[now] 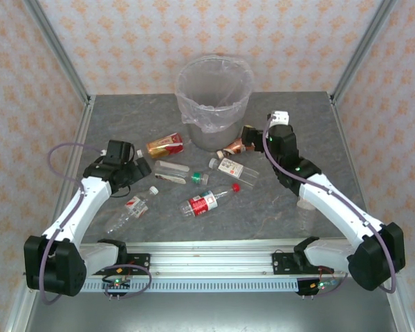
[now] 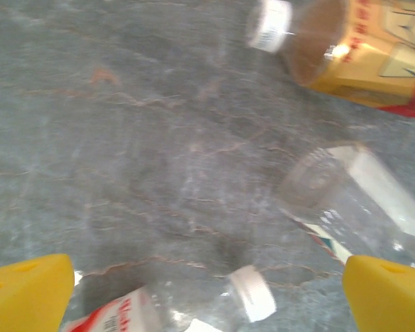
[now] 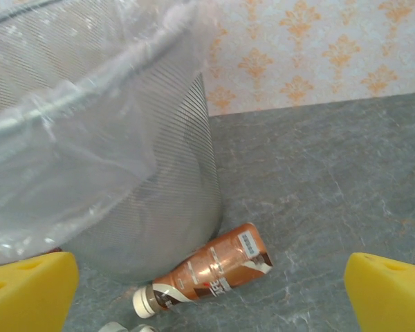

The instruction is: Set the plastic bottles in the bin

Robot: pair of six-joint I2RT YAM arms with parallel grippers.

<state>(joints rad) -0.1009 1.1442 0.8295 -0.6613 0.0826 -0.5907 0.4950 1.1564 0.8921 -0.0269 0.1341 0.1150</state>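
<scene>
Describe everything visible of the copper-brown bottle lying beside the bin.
The copper-brown bottle is small, wrapped in a glossy label with white print and a barcode patch, closed by a white cap. It lies on its side on the grey table, close against the foot of the bin, cap towards the right wrist camera. Whether it touches the bin is unclear.

Bin [image 1: 214, 104] at the far middle of the worktop [image 1: 290, 131], nearest bottle [image 3: 207, 273] lying just beside the bin's foot, front-right, second bottle [image 1: 164, 145] front-left of the bin, five other bottles [image 1: 206, 201] scattered further before the bin.
</scene>
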